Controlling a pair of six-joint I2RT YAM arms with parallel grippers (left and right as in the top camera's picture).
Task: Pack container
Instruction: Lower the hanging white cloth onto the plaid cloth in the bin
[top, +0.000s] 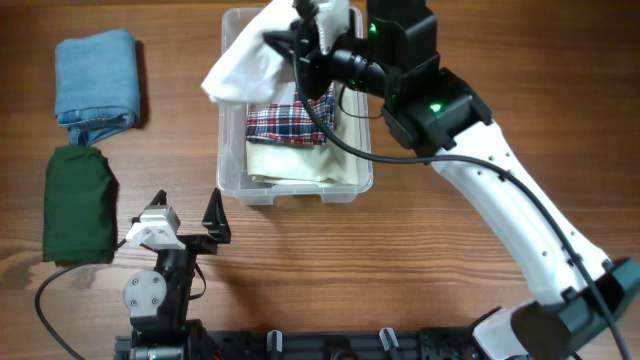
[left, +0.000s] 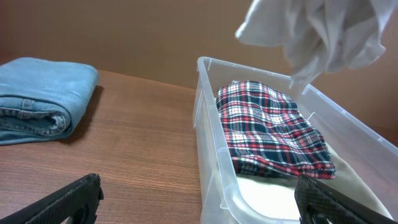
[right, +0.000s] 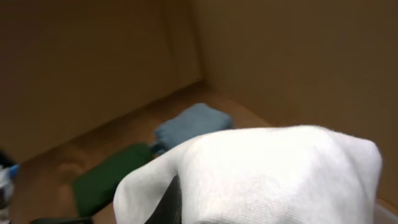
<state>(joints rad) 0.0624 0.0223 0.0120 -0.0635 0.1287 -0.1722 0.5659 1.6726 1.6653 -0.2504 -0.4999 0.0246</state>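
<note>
From above, the right gripper is clamped on a white cloth hanging over the far end of the container; below it a plaid cloth lies on a cream cloth inside; the left gripper, jaws wide apart and empty, sits just before the near wall. Left wrist: the container is just ahead, folded jeans ahead to the left. Right wrist: white fabric covers the fingers; a green cloth lies beyond. I judge two pieces packed, one not yet released, two waiting.
</note>
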